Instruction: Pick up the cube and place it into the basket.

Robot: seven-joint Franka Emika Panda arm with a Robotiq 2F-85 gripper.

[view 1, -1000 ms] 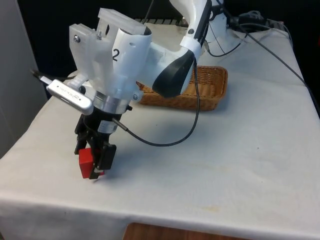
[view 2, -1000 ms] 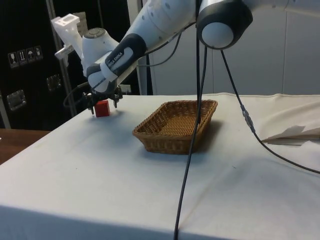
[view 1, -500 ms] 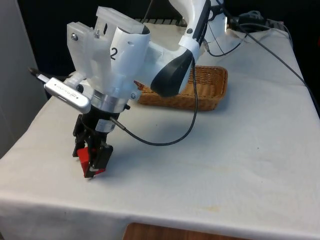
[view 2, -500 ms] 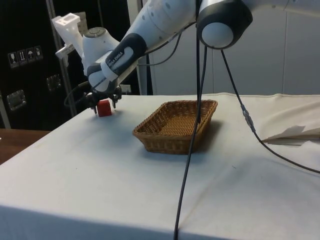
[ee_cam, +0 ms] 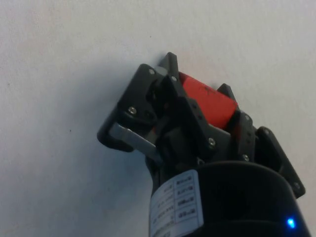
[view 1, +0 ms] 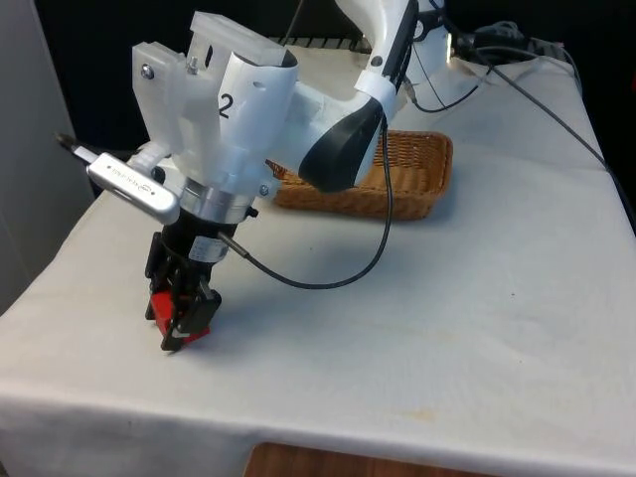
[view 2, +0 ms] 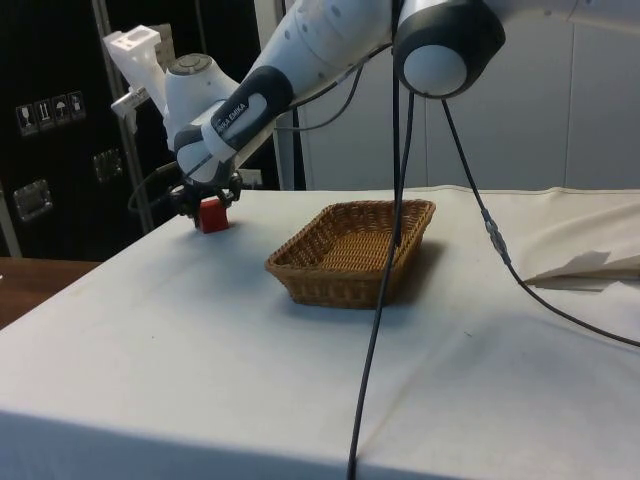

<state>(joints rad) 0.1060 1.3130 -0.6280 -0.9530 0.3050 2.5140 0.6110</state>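
Observation:
The red cube (view 1: 199, 332) rests on the white cloth near the table's corner, at the front view's left. My black gripper (view 1: 180, 324) points down at a slant over it, with its fingers shut on the cube's sides. In the side view the cube (view 2: 211, 216) sits low between the fingers of the gripper (view 2: 207, 207), touching the cloth. From the wrist, the cube's red top (ee_cam: 208, 102) shows between the two fingers of the gripper (ee_cam: 197, 81). The wicker basket (view 1: 429, 185) stands farther back, towards the robot's base.
The table's front edge and its edge at the front view's left run close to the cube. A black cable (view 1: 383, 234) loops from the wrist over the cloth. In the side view the basket (view 2: 340, 266) lies between the cube and crumpled cloth (view 2: 585, 268).
The fingers have closed from wide open onto the cube. The gripper has sunk slightly, and the cube has shifted a little between the fingers.

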